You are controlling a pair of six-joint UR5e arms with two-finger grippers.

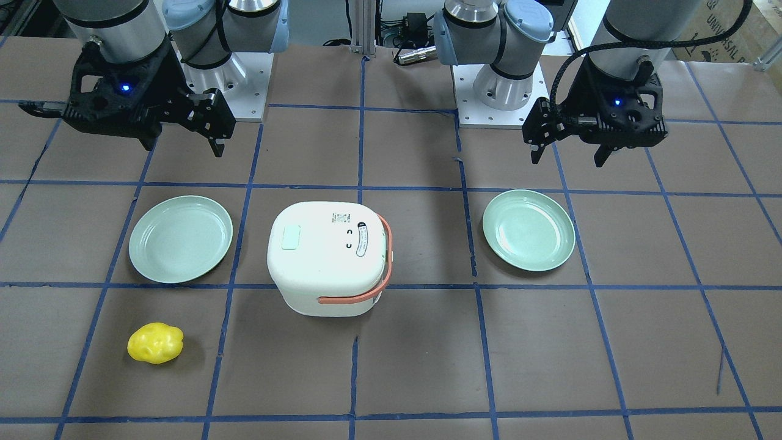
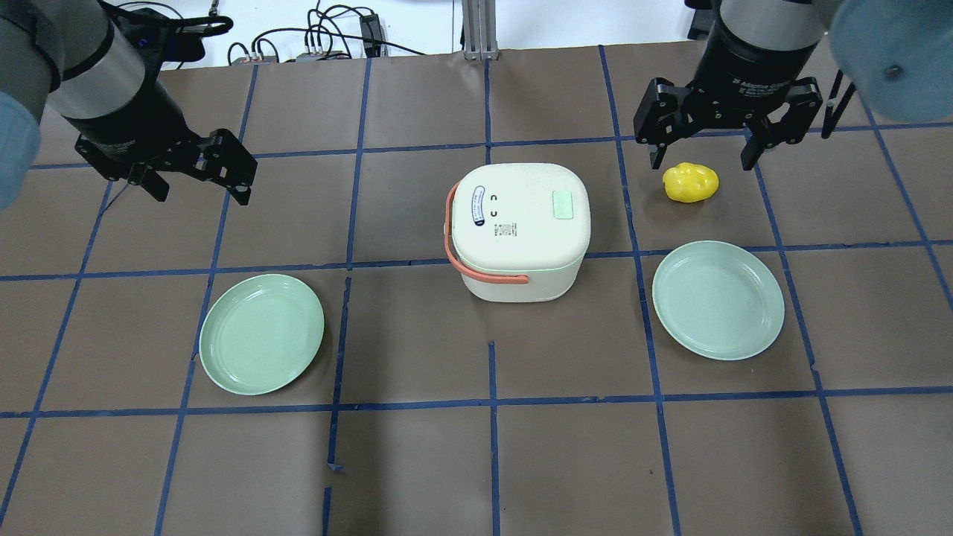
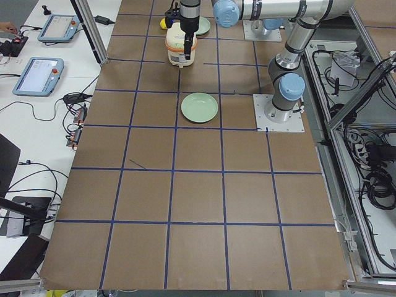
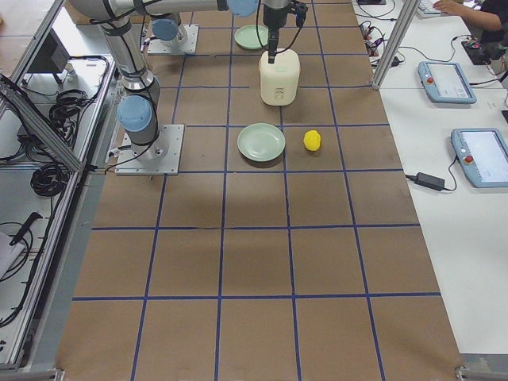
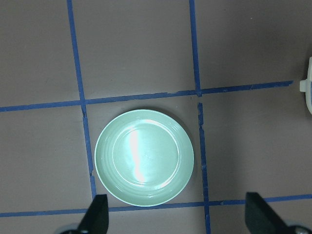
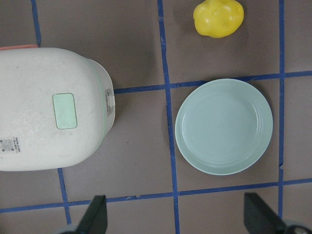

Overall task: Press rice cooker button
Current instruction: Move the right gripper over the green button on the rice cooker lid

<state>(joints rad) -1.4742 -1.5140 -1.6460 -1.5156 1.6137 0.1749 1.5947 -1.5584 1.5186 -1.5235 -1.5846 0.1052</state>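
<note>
Overhead exterior, upper left: your left gripper point(image 2: 201, 195) hangs wide open, empty. Centre frame sits the rice cooker point(image 2: 521, 231), rigid and probably light, so press straight down on its mint-green button point(image 2: 563, 204) or it may skid. Upper right, your right gripper point(image 2: 703, 160) is spread wide too, holding nothing.

The rice cooker point(image 2: 521, 223) has a smooth, matt white plastic shell, a little scuffed on the lid. The left green plate point(image 5: 144, 157) and the right green plate point(image 6: 223, 126) are glossy. The yellow lumpy toy point(image 6: 218, 17) is shiny. The brown paper point(image 2: 581, 469) is matt, and the blue tape point(image 2: 494, 461) on it is too.
</note>
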